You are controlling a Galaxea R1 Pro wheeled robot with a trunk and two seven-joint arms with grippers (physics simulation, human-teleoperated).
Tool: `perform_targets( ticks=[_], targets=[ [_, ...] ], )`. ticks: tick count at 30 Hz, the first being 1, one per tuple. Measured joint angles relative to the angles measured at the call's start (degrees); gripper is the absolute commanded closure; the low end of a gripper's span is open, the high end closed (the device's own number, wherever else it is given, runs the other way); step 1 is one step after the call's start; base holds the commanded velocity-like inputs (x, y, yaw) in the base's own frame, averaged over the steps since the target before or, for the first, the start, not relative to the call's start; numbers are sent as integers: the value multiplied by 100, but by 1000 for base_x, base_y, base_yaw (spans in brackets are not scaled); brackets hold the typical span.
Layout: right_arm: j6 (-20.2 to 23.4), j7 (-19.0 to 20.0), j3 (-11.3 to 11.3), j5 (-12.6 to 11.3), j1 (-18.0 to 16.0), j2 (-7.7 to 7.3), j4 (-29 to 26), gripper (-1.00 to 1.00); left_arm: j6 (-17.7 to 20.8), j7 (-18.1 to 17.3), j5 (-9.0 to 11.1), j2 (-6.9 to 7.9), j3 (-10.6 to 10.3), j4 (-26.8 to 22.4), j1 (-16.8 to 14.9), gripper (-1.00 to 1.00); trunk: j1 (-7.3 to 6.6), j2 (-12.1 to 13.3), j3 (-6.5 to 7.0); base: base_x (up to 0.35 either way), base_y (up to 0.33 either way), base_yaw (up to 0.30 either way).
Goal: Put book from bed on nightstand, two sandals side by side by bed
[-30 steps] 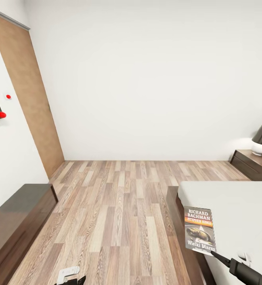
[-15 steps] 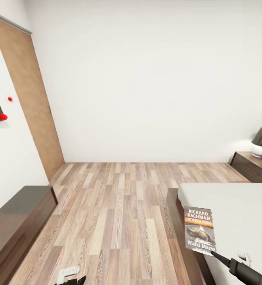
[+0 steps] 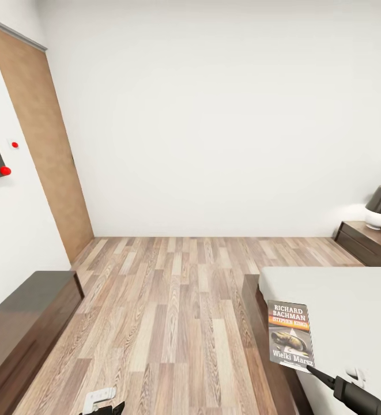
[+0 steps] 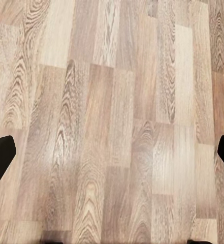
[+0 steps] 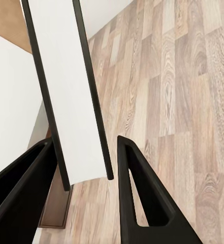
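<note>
The thick dark-grey book with white "RICHARD BACHMAN" lettering (image 3: 290, 336) is standing nearly upright, lifted over the near corner of the white-mattressed, dark-framed bed (image 3: 340, 300), pinched at its lower corner by the black right gripper (image 5: 84, 168), whose jaws are clamping on the book's bottom edge. It is likely stiff, but a corner hold risks swinging; gripping nearer the spine would steady it. The left gripper (image 4: 112, 152) is hanging with jaws apart over the wood-plank floor (image 3: 173, 300). The dark brown nightstand (image 3: 366, 242) is waiting well apart.
</note>
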Motion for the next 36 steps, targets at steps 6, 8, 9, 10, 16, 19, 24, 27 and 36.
perform_targets(
  ticks=[6,8,9,10,16,19,24,27,36],
  targets=[
    [-1,-4,6,0,0,0,0,100,4,0,2,0,0,0,0,-100,-2,-1,0,90,0,0],
    [-1,-7,4,1,0,0,0,100,6,0,3,2,0,0,0,-100,-2,-1,0,261,0,0],
    [-1,-8,6,1,0,0,0,100,7,0,3,4,0,0,0,-100,-3,-1,0,296,0,0],
    [-1,-8,7,0,0,0,0,100,8,0,3,4,0,0,0,-100,-3,-1,0,309,0,0],
    [0,-3,12,2,0,0,1,100,9,0,3,8,8,0,0,-100,-3,-1,0,325,0,0],
    [0,-2,12,3,1,0,1,100,9,0,3,9,8,0,0,-100,-3,0,0,249,0,2],
    [1,-1,-4,0,-1,0,1,100,9,0,3,9,9,-1,1,-100,0,0,0,64,0,87],
    [4,-1,0,2,-1,1,1,100,8,0,3,9,9,-2,1,-100,0,0,0,13,0,172],
    [7,2,-1,-1,0,0,-2,100,6,2,3,9,9,0,0,-100,0,0,0,2,0,46]
  ],
)
